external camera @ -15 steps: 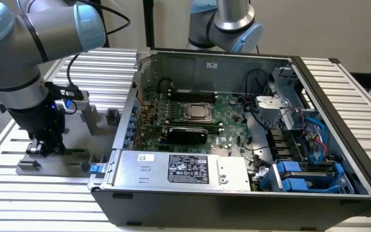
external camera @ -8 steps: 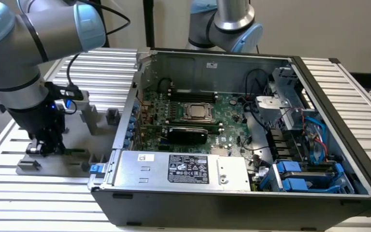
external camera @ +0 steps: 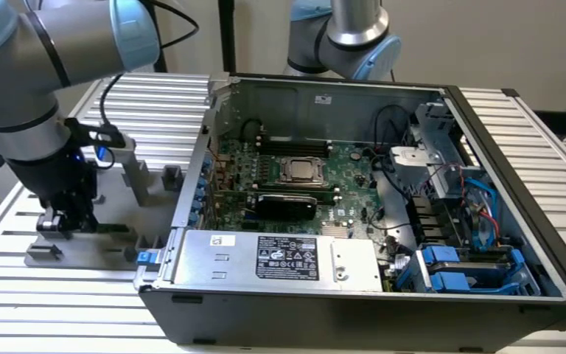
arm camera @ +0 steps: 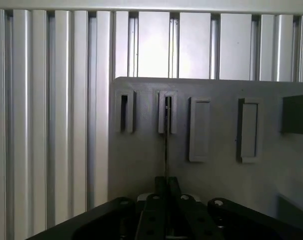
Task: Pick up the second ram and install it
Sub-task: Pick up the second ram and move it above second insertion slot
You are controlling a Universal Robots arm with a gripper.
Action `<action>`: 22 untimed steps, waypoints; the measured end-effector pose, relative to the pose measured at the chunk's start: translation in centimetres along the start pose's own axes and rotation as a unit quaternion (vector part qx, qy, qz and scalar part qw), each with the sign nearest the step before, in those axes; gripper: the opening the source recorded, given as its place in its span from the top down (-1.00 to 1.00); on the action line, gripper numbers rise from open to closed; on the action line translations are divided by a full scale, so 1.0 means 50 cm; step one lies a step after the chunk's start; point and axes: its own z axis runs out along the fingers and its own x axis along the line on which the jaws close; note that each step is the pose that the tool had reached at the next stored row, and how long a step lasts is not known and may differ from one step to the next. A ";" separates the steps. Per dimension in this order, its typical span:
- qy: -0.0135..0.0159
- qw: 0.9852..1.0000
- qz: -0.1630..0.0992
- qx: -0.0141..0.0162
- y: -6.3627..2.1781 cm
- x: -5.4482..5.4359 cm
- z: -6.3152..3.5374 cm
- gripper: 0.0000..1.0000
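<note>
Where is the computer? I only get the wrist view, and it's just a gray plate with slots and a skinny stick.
Observer: The open computer case stands just to the exterior view's right of that gray holder.
Operator: What colour does it look from there?
Observer: Black outside, silver inside. The second ram sits low in the holder, right at the gripper.
Operator: Is there anything else around?
Observer: A second robot arm stands behind the case.
</note>
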 end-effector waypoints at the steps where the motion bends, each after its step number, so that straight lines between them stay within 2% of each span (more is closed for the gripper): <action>1: 0.000 1.000 0.000 0.000 0.000 0.000 -0.004 1.00; 7: 0.000 1.000 0.000 0.000 0.001 0.000 -0.042 1.00; 17: 0.000 1.000 0.000 0.000 0.003 0.000 -0.130 1.00; 22: 0.000 1.000 0.000 0.000 -0.004 0.000 -0.176 1.00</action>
